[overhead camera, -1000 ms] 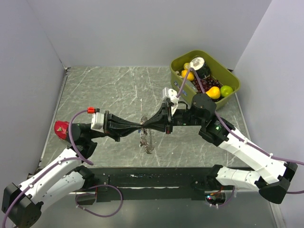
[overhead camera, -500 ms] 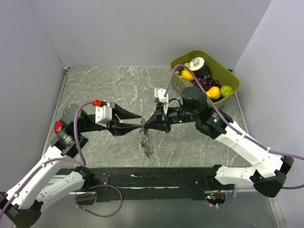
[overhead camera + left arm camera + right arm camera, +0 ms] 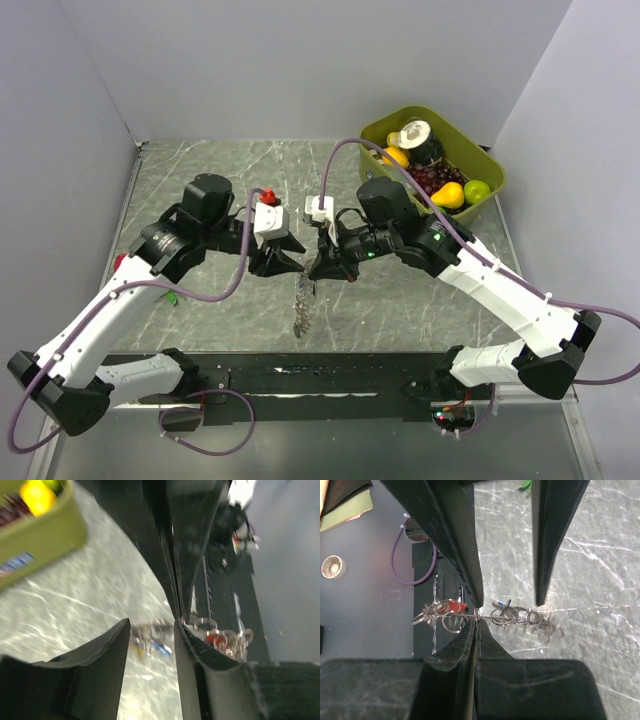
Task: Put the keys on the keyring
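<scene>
Your left gripper (image 3: pixel 151 627) has its fingers spread apart — the right gripper (image 3: pixel 178 614) above has its tips pinched on the blurry keyring (image 3: pixel 237 639), by a red key (image 3: pixel 215 640) and a blue key (image 3: pixel 161 649).

A grey table (image 3: pixel 220 190) with white marble-like veins fills the bottom of a small booth. Plain pale grey walls close it in: a back wall (image 3: pixel 300 60), a left wall (image 3: pixel 50 200) and a right wall (image 3: pixel 585 140). A thin metal strip (image 3: pixel 126 195) runs along the table's left edge, and a glossy black band (image 3: pixel 330 365) crosses its near edge (faint pale reflections show in it). The light is soft and even.
</scene>
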